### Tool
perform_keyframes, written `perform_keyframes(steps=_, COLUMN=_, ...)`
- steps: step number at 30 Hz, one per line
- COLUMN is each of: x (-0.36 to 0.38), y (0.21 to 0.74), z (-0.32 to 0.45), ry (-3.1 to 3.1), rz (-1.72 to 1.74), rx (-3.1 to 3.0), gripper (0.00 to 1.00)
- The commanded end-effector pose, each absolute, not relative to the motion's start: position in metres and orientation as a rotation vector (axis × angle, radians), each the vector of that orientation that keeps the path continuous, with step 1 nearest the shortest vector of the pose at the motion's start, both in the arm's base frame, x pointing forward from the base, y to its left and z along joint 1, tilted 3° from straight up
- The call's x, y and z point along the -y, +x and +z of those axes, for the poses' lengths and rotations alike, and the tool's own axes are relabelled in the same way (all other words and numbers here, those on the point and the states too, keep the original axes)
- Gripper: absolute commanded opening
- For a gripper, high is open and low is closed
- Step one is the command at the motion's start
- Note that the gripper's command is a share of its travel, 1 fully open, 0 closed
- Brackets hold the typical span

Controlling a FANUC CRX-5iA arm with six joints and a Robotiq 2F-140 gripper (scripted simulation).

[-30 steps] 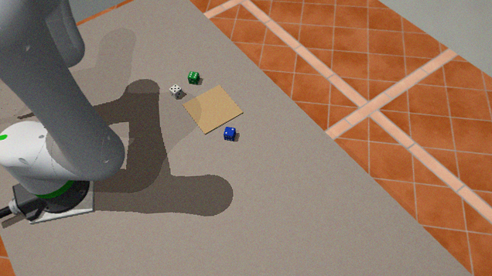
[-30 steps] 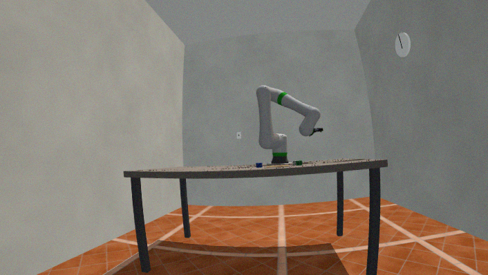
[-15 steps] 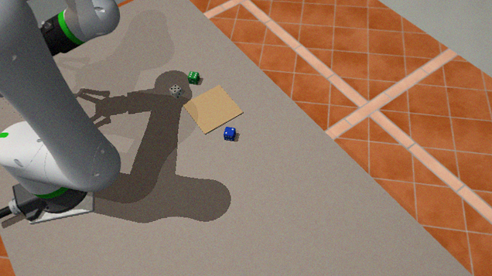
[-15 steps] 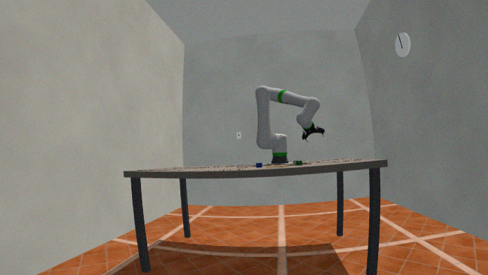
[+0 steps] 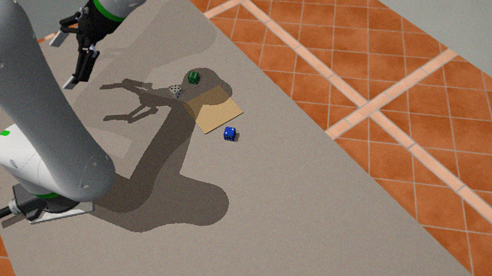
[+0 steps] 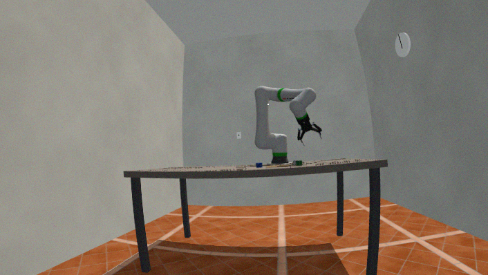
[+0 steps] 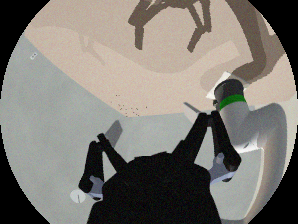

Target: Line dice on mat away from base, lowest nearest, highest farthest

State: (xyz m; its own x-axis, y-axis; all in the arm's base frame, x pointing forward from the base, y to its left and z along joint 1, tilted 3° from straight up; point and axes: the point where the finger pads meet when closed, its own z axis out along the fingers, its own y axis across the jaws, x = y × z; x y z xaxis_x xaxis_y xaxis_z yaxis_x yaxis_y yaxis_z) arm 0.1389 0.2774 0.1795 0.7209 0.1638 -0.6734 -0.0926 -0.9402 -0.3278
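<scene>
A tan mat [image 5: 220, 115] [image 6: 277, 166] lies flat on the table. A white die [image 5: 175, 91] lies off the mat, just beyond its corner on the base side. A green die [image 5: 193, 78] [image 6: 298, 162] lies off the mat near its upper edge in the top view. A blue die [image 5: 229, 133] [image 6: 259, 165] lies off the mat beside its lower edge, with two pips on top. The tops of the white and green dice show several pips, too small to count surely. My gripper [image 5: 64, 60] [image 6: 312, 140] [image 7: 151, 117] is open and empty, high above the table and tilted, away from the dice.
The robot's base [image 5: 59, 206] [image 6: 279, 159] stands on the table [image 5: 286, 198] at the left in the top view. The arm's shadow falls across the white and green dice and part of the mat. The table's far edge runs diagonally beyond the mat, with tiled floor [image 5: 396, 91] past it.
</scene>
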Motion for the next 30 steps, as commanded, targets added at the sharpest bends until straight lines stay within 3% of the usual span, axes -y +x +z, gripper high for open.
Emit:
perform_keyframes(steps=1, x=-0.252, y=0.207, z=0.175, ry=-2.678, rz=0.872, rx=0.064, gripper=1.0)
perform_keyframes(steps=4, x=-0.248, y=0.217, z=0.174, ry=-2.678, rz=0.872, rx=0.064, gripper=1.0)
perform_keyframes(steps=5, x=-0.23, y=0.251, z=0.178, ry=-2.755, rz=0.717, rx=0.064, gripper=1.0)
perform_keyframes(steps=9, x=-0.221, y=0.27, z=0.178, ry=-2.755, rz=0.717, rx=0.064, gripper=1.0)
perform_keyframes(steps=11, x=-0.193, y=0.312, z=0.186, ry=-2.833, rz=0.562, rx=0.06, gripper=1.0)
perform_keyframes(steps=15, x=-0.183, y=0.328, z=0.188, ry=-2.833, rz=0.562, rx=0.06, gripper=1.0)
perform_keyframes(steps=16, x=-0.157, y=0.36, z=0.199, ry=-2.913, rz=0.409, rx=0.051, gripper=1.0)
perform_keyframes(steps=30, x=-0.045, y=0.469, z=0.248, ry=-3.076, rz=0.111, rx=0.018, gripper=1.0)
